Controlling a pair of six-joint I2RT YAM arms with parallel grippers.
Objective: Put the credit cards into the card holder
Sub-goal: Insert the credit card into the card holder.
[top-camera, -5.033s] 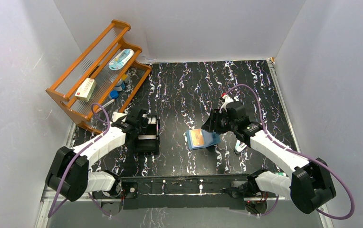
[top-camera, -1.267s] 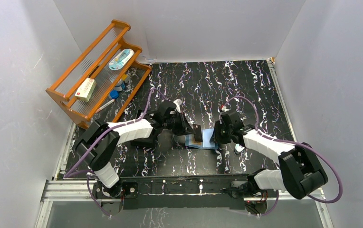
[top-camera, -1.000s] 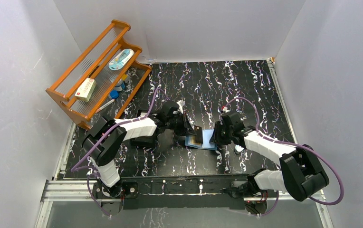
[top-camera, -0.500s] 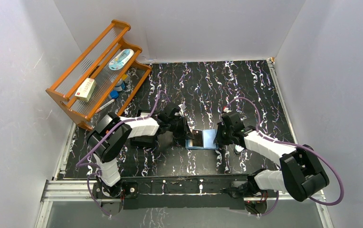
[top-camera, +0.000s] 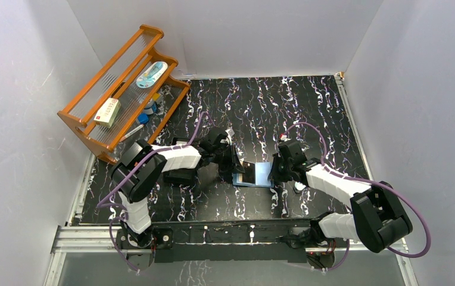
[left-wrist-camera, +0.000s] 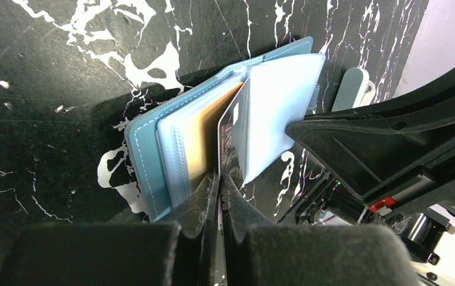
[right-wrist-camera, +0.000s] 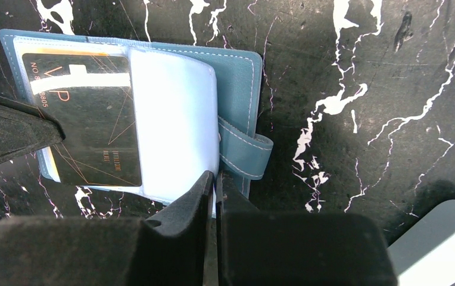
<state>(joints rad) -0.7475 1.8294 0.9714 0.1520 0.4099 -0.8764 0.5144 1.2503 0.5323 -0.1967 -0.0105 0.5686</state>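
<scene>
- Left claw [left-wrist-camera: 220, 179] clamps tight on the dark card [left-wrist-camera: 228, 137] – edge-on here, its printed face shows best in the right wrist view.
- Right claw [right-wrist-camera: 215, 179] pinches a pale leaf of the card holder [right-wrist-camera: 240, 77], which lies open on the tabletop [right-wrist-camera: 362, 59].
- Two cards – the other, an orange card [left-wrist-camera: 204, 134], is pocketed.

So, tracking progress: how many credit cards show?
2: a black card in the left gripper at the card holder, an orange card pocketed inside. Others may be hidden.

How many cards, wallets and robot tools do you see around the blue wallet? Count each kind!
Cards: 2 (black card, orange card)
Wallets: 1 (blue wallet)
Tools: 2 (left tool, right tool)
Total: 5
</scene>
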